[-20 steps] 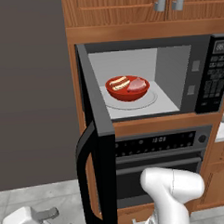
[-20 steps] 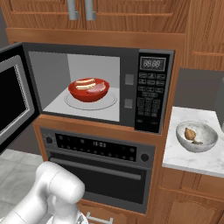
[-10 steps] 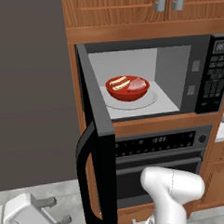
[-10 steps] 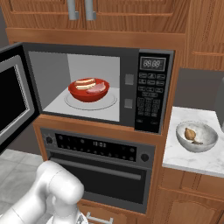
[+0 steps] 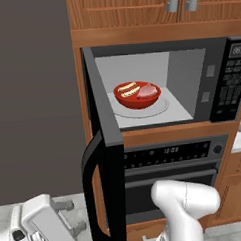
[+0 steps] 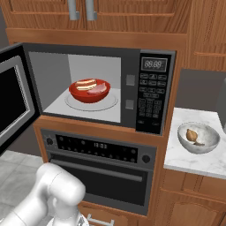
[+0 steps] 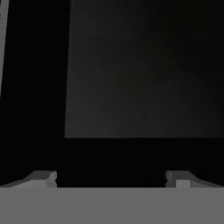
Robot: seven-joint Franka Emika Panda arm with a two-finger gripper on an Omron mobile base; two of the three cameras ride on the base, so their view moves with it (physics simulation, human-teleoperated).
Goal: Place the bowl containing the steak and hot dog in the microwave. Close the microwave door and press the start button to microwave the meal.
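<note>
The red bowl (image 5: 137,94) rests on the glass turntable inside the black microwave (image 5: 224,79), holding the steak (image 5: 148,91) and the hot dog (image 5: 128,88). From the right base view the bowl (image 6: 89,90) sits in the white cavity. The microwave door (image 5: 106,143) stands swung out wide, its curved handle (image 5: 90,179) facing the room. My gripper (image 5: 71,216) is low at the left, open, beside the door's outer face and apart from it. In the hand view the gripper (image 7: 111,177) is open and empty, with the door's dark window (image 7: 144,70) close ahead.
A pale grey bowl (image 6: 198,137) with a brown lump stands on the marble counter (image 6: 194,161) to the right. An oven (image 6: 99,165) sits under the microwave. Wooden cabinets (image 6: 79,11) hang above. A dark wall (image 5: 31,97) lies left of the door.
My hand has drifted a little to the right and up, closer to the outside of the open door. The bowl and the door have not moved.
</note>
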